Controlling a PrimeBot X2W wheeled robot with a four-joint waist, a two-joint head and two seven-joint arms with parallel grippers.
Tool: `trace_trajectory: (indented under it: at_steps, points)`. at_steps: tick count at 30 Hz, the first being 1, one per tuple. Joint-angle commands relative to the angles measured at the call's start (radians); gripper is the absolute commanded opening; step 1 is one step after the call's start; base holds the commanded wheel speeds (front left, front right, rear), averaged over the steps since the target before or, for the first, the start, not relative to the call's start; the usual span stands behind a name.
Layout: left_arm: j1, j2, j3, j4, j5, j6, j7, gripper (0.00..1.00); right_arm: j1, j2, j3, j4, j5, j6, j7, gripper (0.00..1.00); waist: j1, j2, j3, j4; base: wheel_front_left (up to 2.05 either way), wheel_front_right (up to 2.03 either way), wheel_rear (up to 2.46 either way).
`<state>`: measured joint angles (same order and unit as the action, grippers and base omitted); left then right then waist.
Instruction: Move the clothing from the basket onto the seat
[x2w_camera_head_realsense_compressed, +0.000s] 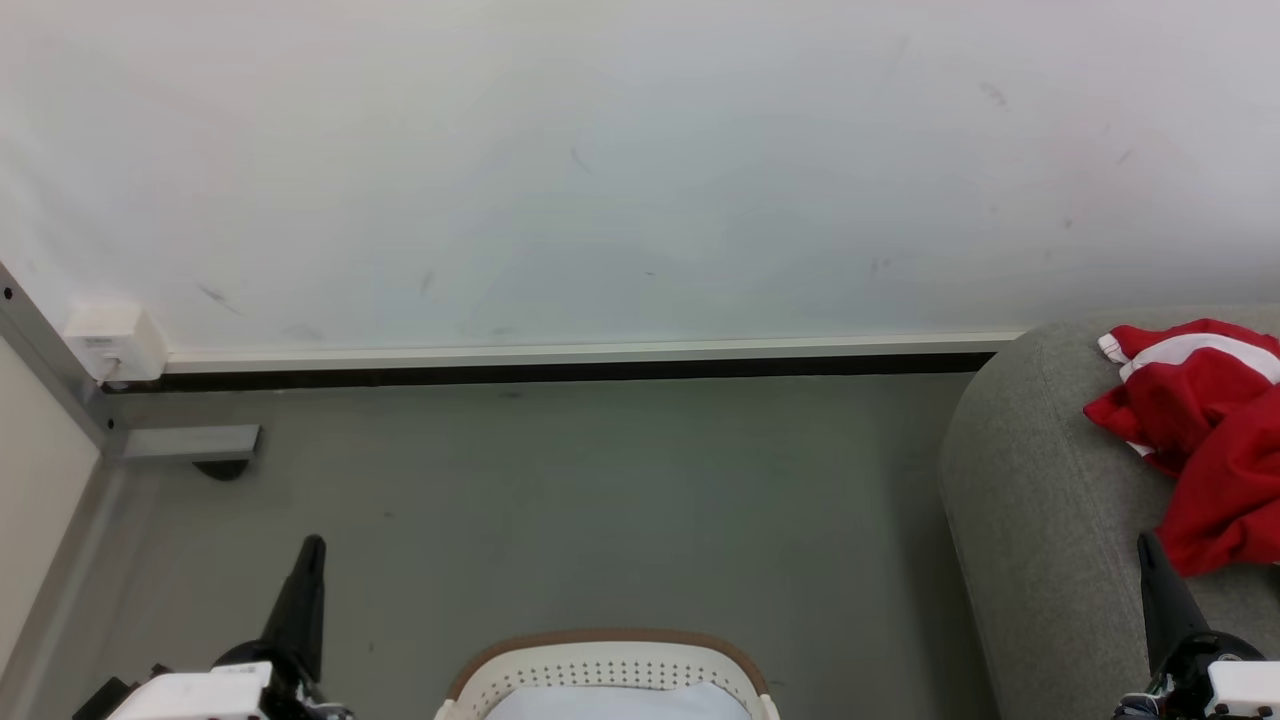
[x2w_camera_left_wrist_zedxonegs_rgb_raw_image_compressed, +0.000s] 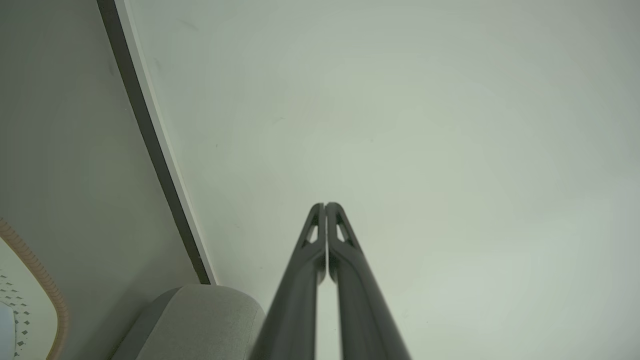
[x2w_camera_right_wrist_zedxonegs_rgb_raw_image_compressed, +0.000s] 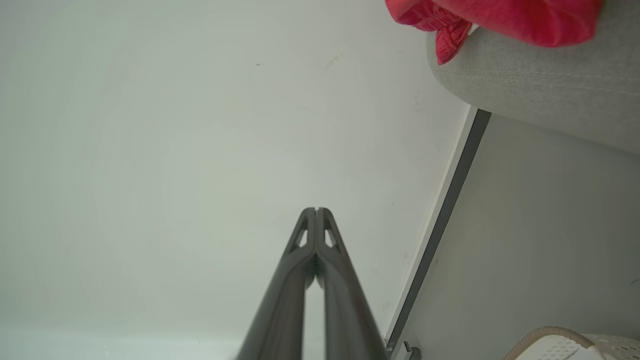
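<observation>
Red clothing (x2w_camera_head_realsense_compressed: 1205, 430) with white stripes lies bunched on the grey seat (x2w_camera_head_realsense_compressed: 1040, 520) at the right; it also hangs over the seat's rounded edge (x2w_camera_right_wrist_zedxonegs_rgb_raw_image_compressed: 540, 80) as clothing (x2w_camera_right_wrist_zedxonegs_rgb_raw_image_compressed: 495, 17) in the right wrist view. The white perforated basket (x2w_camera_head_realsense_compressed: 605, 672) with a brown rim stands at the bottom centre on the floor, with something pale blue inside it. My left gripper (x2w_camera_head_realsense_compressed: 312, 545) is shut and empty at the lower left, its fingertips together (x2w_camera_left_wrist_zedxonegs_rgb_raw_image_compressed: 325, 205). My right gripper (x2w_camera_head_realsense_compressed: 1146, 540) is shut and empty at the lower right, just below the clothing, tips together (x2w_camera_right_wrist_zedxonegs_rgb_raw_image_compressed: 316, 210).
A white wall (x2w_camera_head_realsense_compressed: 640, 160) with a pale and dark skirting strip (x2w_camera_head_realsense_compressed: 600, 362) runs across the back. A grey metal frame foot (x2w_camera_head_realsense_compressed: 190, 442) and a white box (x2w_camera_head_realsense_compressed: 112, 338) sit at the left. Grey floor (x2w_camera_head_realsense_compressed: 620, 500) lies between basket and wall.
</observation>
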<state>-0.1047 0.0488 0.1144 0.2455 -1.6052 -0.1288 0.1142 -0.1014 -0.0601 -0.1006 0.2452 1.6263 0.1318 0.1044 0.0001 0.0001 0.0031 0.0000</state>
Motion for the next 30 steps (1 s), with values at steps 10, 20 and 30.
trace_trajectory:
  at_steps: [10,20,30]
  points:
    - [-0.009,0.001,0.002,0.0,-0.014,-0.005,0.004,0.0,-0.011,0.001,-0.004,-0.003,-0.006,-0.002,0.004,0.0,-0.0001,-0.0001,0.0,0.0,0.0,0.0,0.0]
    - [-0.009,0.001,0.002,0.0,-0.014,-0.005,0.004,0.0,-0.012,0.002,-0.006,-0.002,-0.007,-0.002,0.005,0.0,-0.0001,-0.0001,0.0,0.0,0.0,0.0,0.0]
    - [-0.009,0.001,0.002,0.0,-0.014,-0.005,0.003,0.0,-0.012,0.004,-0.008,-0.002,-0.008,-0.002,0.007,0.0,-0.0001,-0.0001,0.0,0.0,0.0,0.0,0.0]
